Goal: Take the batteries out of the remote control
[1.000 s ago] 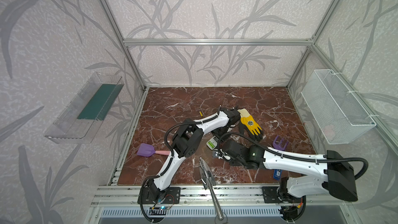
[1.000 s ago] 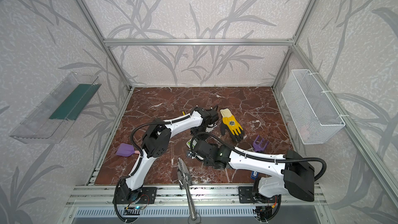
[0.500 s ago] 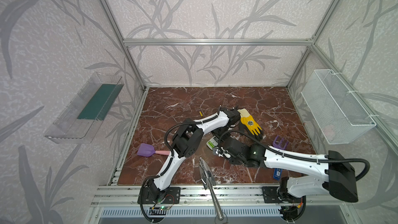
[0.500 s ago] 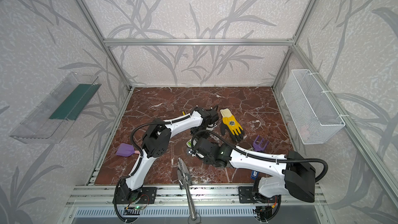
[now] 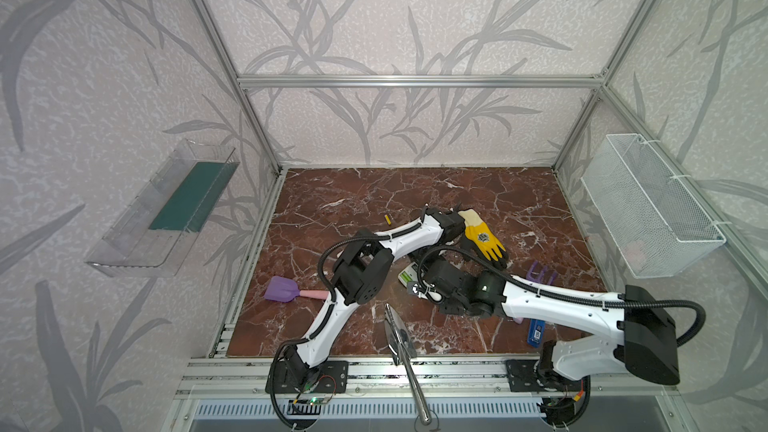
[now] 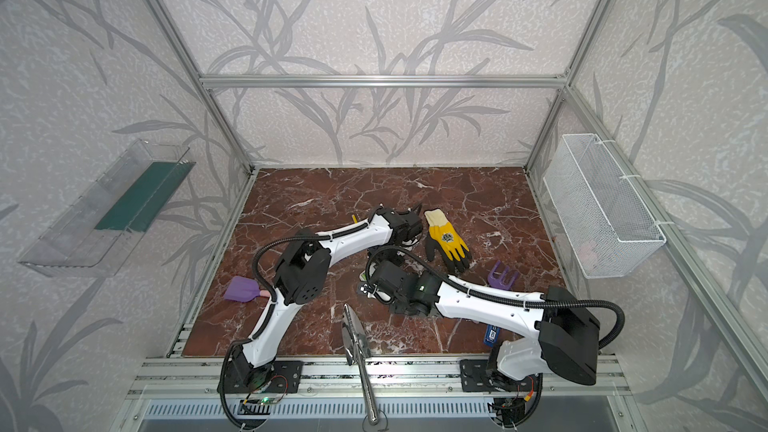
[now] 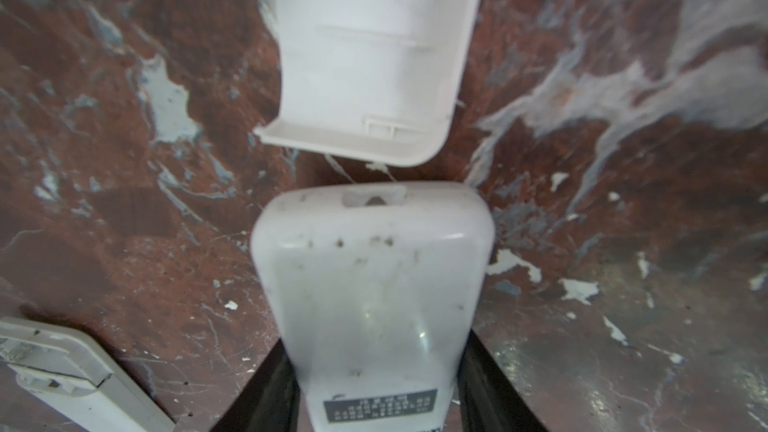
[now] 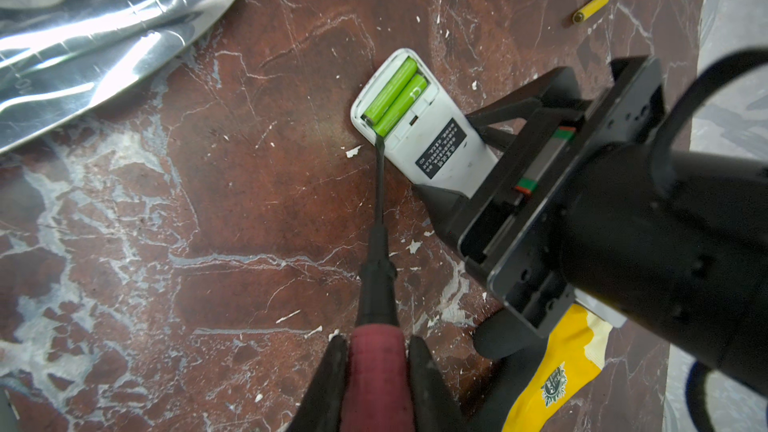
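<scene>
L claw (image 7: 376, 384) tight on remote (image 8: 436, 147); R claw (image 8: 376, 351) tight on screwdriver (image 8: 379, 284), tip at green batts (image 8: 395, 95); glove (image 5: 484, 238), cover (image 7: 365, 56) nearby.

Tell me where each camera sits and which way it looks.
Top views: high over the front edge, looking down on the red-brown marble table; both arms show.
Left wrist: faces along the left gripper, shut on a white plastic remote control.
Right wrist: faces along the right gripper and its pink-handled screwdriver to two bright green cylindrical batteries.
Shared: top and right wrist views both show the yellow fabric glove.
</scene>
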`<act>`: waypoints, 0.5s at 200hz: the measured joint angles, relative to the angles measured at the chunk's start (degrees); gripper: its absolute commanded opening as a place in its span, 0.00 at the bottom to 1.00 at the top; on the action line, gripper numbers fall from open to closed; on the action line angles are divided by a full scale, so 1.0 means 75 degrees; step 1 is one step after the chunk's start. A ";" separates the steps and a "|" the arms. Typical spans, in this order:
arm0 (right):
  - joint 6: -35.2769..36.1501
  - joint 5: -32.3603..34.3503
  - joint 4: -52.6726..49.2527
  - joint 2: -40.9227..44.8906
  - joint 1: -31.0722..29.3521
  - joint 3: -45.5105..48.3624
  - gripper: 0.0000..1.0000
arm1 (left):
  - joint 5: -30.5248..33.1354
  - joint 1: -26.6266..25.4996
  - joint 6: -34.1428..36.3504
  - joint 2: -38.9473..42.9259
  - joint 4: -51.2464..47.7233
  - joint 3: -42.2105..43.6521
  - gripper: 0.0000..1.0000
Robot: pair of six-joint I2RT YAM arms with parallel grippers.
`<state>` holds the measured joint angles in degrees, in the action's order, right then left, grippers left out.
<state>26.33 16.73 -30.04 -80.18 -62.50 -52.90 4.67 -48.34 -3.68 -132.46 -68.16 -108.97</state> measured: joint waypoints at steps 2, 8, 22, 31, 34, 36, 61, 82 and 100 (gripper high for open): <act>0.0000 -0.0006 -0.0023 -0.0012 0.0003 -0.0023 0.00 | 0.0009 0.0000 -0.0003 -0.0006 -0.0012 -0.0012 0.15; 0.0000 -0.0006 -0.0076 -0.0061 0.0003 -0.0087 0.00 | 0.0035 -0.0003 0.0000 -0.0026 -0.0035 -0.0044 0.15; 0.0000 -0.0006 -0.0213 -0.0207 0.0003 -0.0262 0.00 | 0.0082 -0.0023 0.0000 -0.0067 -0.0087 -0.0099 0.14; 0.0000 0.0000 -0.0271 -0.0300 0.0003 -0.0364 0.00 | 0.0114 -0.0041 -0.0003 -0.0082 -0.0111 -0.0119 0.14; 0.0000 0.0017 -0.0283 -0.0338 0.0003 -0.0402 0.00 | 0.0122 -0.0041 0.0000 -0.0087 -0.0114 -0.0125 0.14; 0.0000 0.0015 -0.0289 -0.0353 0.0003 -0.0414 0.00 | 0.0134 -0.0041 0.0000 -0.0093 -0.0114 -0.0131 0.14; -0.0061 0.0096 -0.0373 -0.0551 0.0000 -0.0583 0.00 | 0.0207 -0.0041 0.0006 -0.0128 -0.0157 -0.0178 0.12; -0.0210 0.0131 -0.0321 -0.0545 -0.0009 -0.0536 0.00 | 0.0198 -0.0041 0.0015 -0.0131 -0.0157 -0.0181 0.11; -0.0402 0.0251 -0.0052 -0.0443 -0.0085 -0.0242 0.00 | 0.0187 -0.0032 0.0047 -0.0131 -0.0152 -0.0181 0.09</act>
<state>23.31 18.61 -30.44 -83.50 -63.13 -54.72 6.07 -48.58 -3.33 -133.45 -69.30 -110.32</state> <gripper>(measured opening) 0.239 0.522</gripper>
